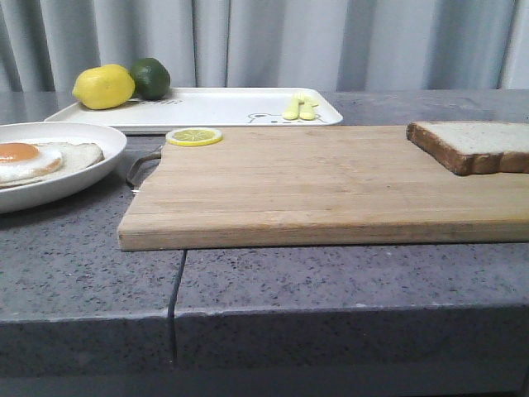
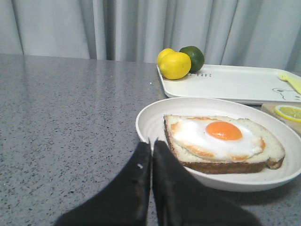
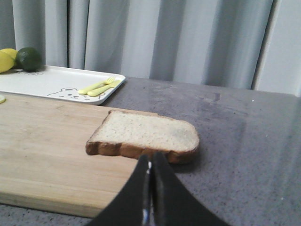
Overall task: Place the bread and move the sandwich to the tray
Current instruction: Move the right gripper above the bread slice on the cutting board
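With both pincers (image 3: pixel 149 188) (image 2: pixel 151 174) pressed closed and empty, the bread (image 3: pixel 143 136) overhangs the cutting board's (image 1: pixel 322 186) edge and could slide onto the tabletop (image 1: pixel 347 281) if nudged.

left gripper (image 2: pixel 151 147) closed, empty, just beside plate (image 2: pixel 155 117) rim. sandwich (image 2: pixel 221 143) on plate. behind: tray (image 2: pixel 235 84) with lemons (image 2: pixel 174 65), lime (image 2: pixel 194 56). lemon slice (image 2: pixel 289 112) beside plate.
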Robot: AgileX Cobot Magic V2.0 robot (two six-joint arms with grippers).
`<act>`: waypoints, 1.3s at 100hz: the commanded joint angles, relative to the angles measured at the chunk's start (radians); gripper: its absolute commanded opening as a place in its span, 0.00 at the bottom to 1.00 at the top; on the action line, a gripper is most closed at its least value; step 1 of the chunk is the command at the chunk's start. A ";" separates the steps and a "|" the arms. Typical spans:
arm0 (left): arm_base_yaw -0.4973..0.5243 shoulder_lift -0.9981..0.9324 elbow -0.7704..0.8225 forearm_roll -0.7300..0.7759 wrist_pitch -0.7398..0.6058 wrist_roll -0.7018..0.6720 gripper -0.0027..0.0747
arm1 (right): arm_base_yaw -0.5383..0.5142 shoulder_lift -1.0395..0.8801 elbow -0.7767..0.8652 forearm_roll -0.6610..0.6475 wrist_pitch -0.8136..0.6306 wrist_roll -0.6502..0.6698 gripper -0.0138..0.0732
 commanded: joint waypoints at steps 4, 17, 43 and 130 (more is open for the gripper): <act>0.003 -0.030 -0.103 -0.025 -0.037 -0.009 0.01 | -0.005 -0.019 -0.072 0.081 0.010 -0.003 0.08; 0.003 -0.001 -0.229 -0.032 0.108 -0.009 0.01 | -0.005 -0.003 -0.166 0.133 0.106 -0.003 0.08; 0.003 0.149 -0.458 -0.091 0.320 -0.009 0.01 | -0.005 0.130 -0.394 0.142 0.378 -0.003 0.08; 0.003 0.570 -0.850 -0.208 0.709 0.020 0.01 | -0.005 0.418 -0.699 0.254 0.582 -0.003 0.08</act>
